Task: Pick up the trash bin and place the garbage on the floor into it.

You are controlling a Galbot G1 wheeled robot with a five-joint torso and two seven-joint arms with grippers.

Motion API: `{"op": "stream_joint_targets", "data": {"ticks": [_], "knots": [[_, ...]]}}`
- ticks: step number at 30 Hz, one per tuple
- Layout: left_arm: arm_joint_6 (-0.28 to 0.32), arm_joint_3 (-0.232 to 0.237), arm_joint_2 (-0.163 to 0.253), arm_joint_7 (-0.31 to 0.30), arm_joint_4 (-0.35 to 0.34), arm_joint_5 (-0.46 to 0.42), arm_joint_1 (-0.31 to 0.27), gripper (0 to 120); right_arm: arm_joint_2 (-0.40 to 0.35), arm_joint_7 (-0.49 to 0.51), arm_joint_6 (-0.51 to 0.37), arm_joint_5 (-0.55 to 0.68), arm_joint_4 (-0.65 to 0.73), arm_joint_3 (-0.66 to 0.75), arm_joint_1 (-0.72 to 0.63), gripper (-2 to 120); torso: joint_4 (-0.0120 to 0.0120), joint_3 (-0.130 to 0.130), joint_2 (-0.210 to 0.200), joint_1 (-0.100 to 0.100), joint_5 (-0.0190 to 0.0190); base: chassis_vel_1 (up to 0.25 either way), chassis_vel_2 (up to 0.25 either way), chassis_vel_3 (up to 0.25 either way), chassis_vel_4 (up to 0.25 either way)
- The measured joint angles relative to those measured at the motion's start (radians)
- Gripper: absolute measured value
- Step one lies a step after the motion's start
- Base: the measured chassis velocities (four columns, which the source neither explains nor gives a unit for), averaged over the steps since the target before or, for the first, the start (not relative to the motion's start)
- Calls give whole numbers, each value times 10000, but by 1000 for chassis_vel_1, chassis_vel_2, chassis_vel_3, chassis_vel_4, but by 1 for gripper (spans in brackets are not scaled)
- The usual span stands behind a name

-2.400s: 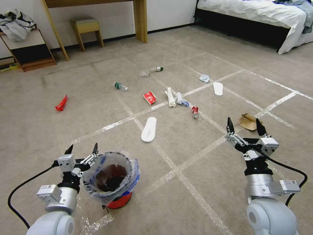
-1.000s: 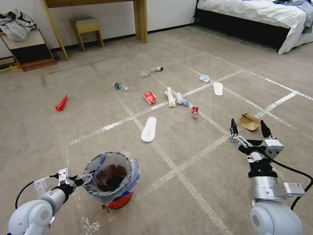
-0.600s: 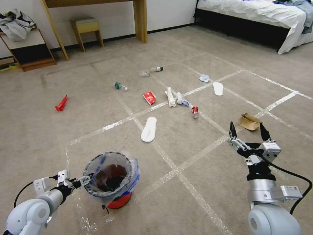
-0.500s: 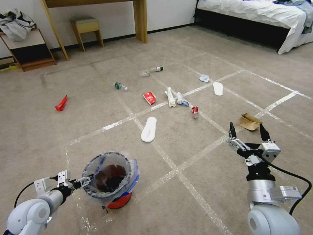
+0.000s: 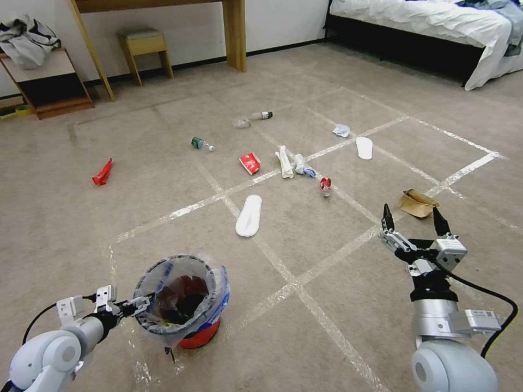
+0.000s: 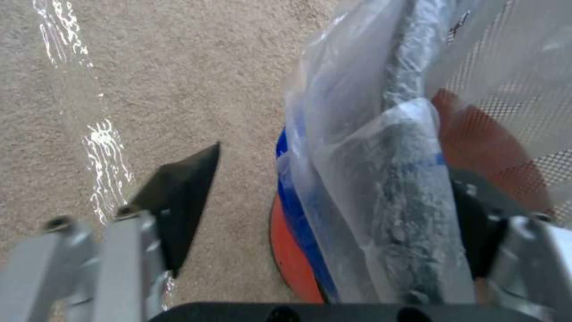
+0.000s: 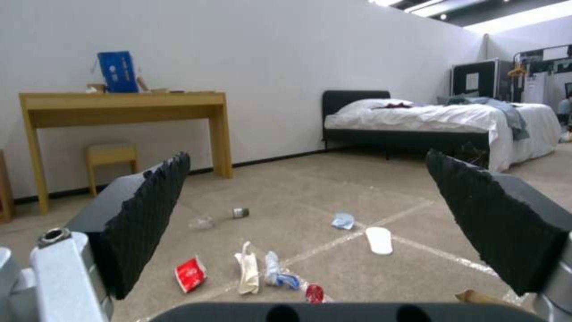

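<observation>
The trash bin, a red bucket lined with a clear, blue-printed bag, stands on the carpet at the lower left. My left gripper is low at its left rim. In the left wrist view the gripper is open, astride the bagged rim: one black finger is outside, apart from the bag, and the other is mostly hidden inside. My right gripper is held open above the floor. Garbage lies ahead: a red wrapper, green-capped bottle, red cup, paper rolls, can, brown paper scrap.
Two white slippers lie among the litter. A wooden desk leg, a stool and a low shelf stand along the far wall. A bed is at the far right. Tape lines cross the carpet.
My left arm has dropped low and reached sideways to the bin's rim; the bin now leans slightly toward it. The right gripper has sunk slightly and stays open.
</observation>
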Motion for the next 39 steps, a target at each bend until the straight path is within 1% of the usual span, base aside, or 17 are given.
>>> {"op": "stream_joint_targets", "data": {"ticks": [1, 3, 4, 7, 9, 10, 12, 13, 15, 18, 19, 20, 21, 30, 33, 35, 39], "knots": [[0, 0, 0, 0, 0, 0, 0, 74, 0, 0, 0, 0, 0, 0, 0, 100, 0, 0, 0, 0, 0, 0, 0, 0, 0], [24, 39, 65, -1, -29, -14, 22, 63, 7, -2, 18, 1, -48, -15, 23, 100, 0, 0, 1, 0, 0, 0, 0, 0, 0], [24, 39, 65, -1, -29, -14, 22, 63, 7, -2, 18, 1, -48, -15, 23, 100, 0, 0, 1, 0, 0, 0, 0, 0, 0], [39, 79, 141, -1, -29, -21, 20, 54, 1, -2, 32, 9, -85, -17, 46, 100, 0, 0, 0, 0, 0, 0, 0, 0, 0], [75, 105, 224, -1, -11, -34, -9, 41, -12, -2, 44, 26, -166, -19, 113, 100, 0, 0, 0, 0, 0, 0, 0, 0, 0], [75, 105, 224, -1, -11, -34, -9, 41, -12, -2, 44, 26, -166, -19, 113, 100, 0, 0, 0, 0, 0, 0, 0, 0, 0], [112, 121, 281, -1, 7, -105, -30, 30, -15, -2, 50, 31, -240, -44, 169, 100, 0, 0, 1, 0, 0, 0, 0, 0, 0], [112, 121, 281, -1, 7, -105, -30, 30, -15, -2, 50, 31, -240, -44, 169, 100, 0, 0, 1, 0, 0, 0, 0, 0, 0], [154, 137, 316, -2, 19, -179, -40, 19, -15, -2, 51, 33, -294, -74, 226, 100, 0, 0, 0, 0, 1, 0, 0, 0, 0], [169, 151, 325, 2, 23, -221, -45, 15, -13, -3, 51, 34, -308, -83, 248, 100, 1, 0, 1, 0, 1, 0, 0, 0, 0], [195, 163, 333, 5, 21, -265, -50, 7, -12, -3, 51, 38, -335, -87, 265, 100, 0, -1, 1, 0, 1, 0, 0, 0, 0], [195, 163, 333, 5, 21, -265, -50, 7, -12, -3, 51, 38, -335, -87, 265, 100, 0, -1, 1, 0, 1, 0, 0, 0, 0], [219, 173, 335, 12, -2, -300, -54, 2, -23, -3, 51, 42, -359, -88, 275, 100, 0, 0, 1, 0, 2, 0, 0, 0, 0], [296, 26, 204, -47, -289, -358, 12, 1, -75, 5, 51, 65, -370, -79, 258, 100, 0, 1, 0, 0, -4, 0, 0, 0, 0], [332, -204, 93, -174, -575, -441, 87, 1, -115, 68, 35, 113, -293, -71, 242, 100, 0, 1, 0, 0, -3, 0, 0, 0, 0], [442, -559, -67, -460, -963, -545, 168, 1, -198, 190, 19, 193, -225, -52, 205, 100, 0, 0, 0, 0, 0, 0, 0, 0, 0], [581, -862, -206, -851, -1356, -766, 229, 1, -312, 369, -52, 249, -124, 24, 117, 100, 0, 0, 0, 0, -1, 0, 0, 0, 0]]}}
